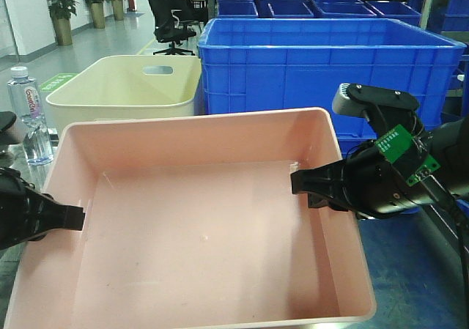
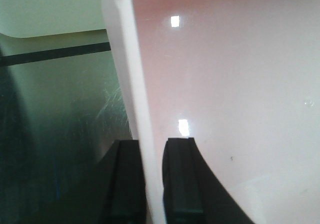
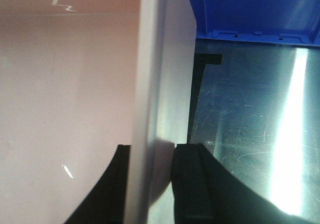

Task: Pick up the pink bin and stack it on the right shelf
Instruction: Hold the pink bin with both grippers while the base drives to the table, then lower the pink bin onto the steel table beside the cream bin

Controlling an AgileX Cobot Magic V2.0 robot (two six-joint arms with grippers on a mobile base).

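Note:
The pink bin (image 1: 205, 234) fills the front of the exterior view, open side up and empty. My left gripper (image 1: 73, 217) is shut on its left wall, and my right gripper (image 1: 304, 182) is shut on its right wall. In the left wrist view my left gripper (image 2: 152, 184) has one finger on each side of the bin's (image 2: 240, 84) rim. In the right wrist view my right gripper (image 3: 150, 184) pinches the bin's (image 3: 65, 84) wall the same way. The scratched steel shelf (image 3: 240, 109) shows beside the bin on the right, and also at the right edge of the exterior view (image 1: 418, 270).
A cream bin (image 1: 124, 87) with a handle slot stands behind the pink bin at left. A large blue crate (image 1: 330, 65) stands behind it at right, with more blue crates (image 1: 293, 6) farther back. A water bottle (image 1: 26, 109) stands at far left.

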